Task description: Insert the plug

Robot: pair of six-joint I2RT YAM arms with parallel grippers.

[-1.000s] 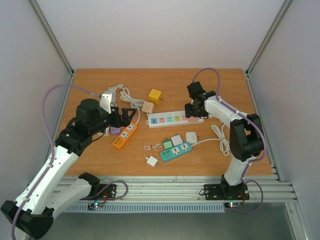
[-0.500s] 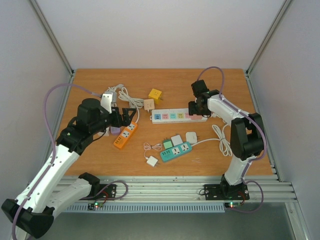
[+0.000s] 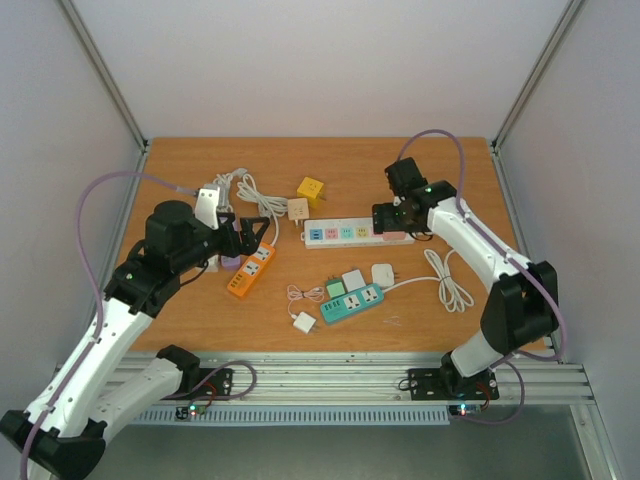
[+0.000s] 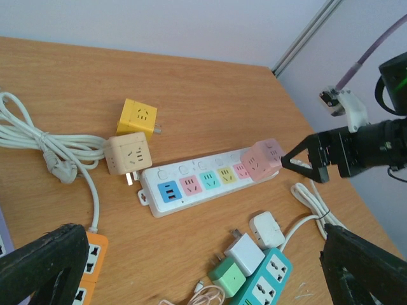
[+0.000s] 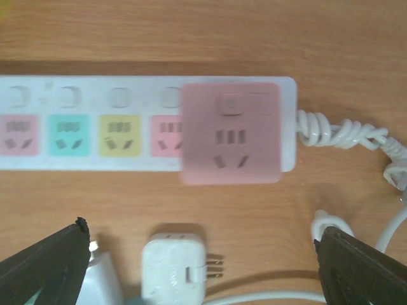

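Observation:
The plug is a pink cube adapter (image 5: 230, 133). It sits on the right end of the white power strip (image 5: 89, 127), covering the last socket. My right gripper (image 5: 200, 229) is open just above and in front of the pink cube (image 3: 392, 238), with nothing between its fingers. The left wrist view shows the right gripper (image 4: 304, 160) spread wide beside the pink cube (image 4: 262, 159). My left gripper (image 3: 252, 230) is open and empty over the orange power strip (image 3: 250, 272), left of the white strip (image 3: 340, 234).
A yellow cube (image 3: 310, 189) and a beige cube (image 3: 297, 209) lie behind the white strip. In front lie a teal strip (image 3: 352, 303), a green charger (image 4: 227, 277), a white charger (image 4: 245, 254) and a white plug (image 5: 173, 270). Coiled white cables lie at back left (image 3: 240, 185) and right (image 3: 450, 285).
My right gripper has opened and drawn up off the pink cube, which stays on the white strip. The right arm's elbow swung right. The left arm barely moved.

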